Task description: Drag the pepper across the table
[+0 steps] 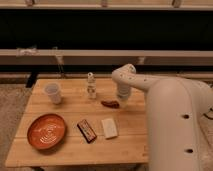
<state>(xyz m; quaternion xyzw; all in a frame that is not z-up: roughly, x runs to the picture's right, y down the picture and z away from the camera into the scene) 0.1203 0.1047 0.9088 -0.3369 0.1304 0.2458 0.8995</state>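
The pepper is a small dark red curved thing lying on the light wooden table, right of the middle. My gripper hangs from the white arm just right of the pepper, its tip at the pepper's right end and low at the tabletop. Whether it touches the pepper I cannot tell.
A white cup stands at the back left. A small clear bottle stands at the back middle. An orange plate lies at the front left. A dark bar with red edges and a pale beige block lie in front of the pepper.
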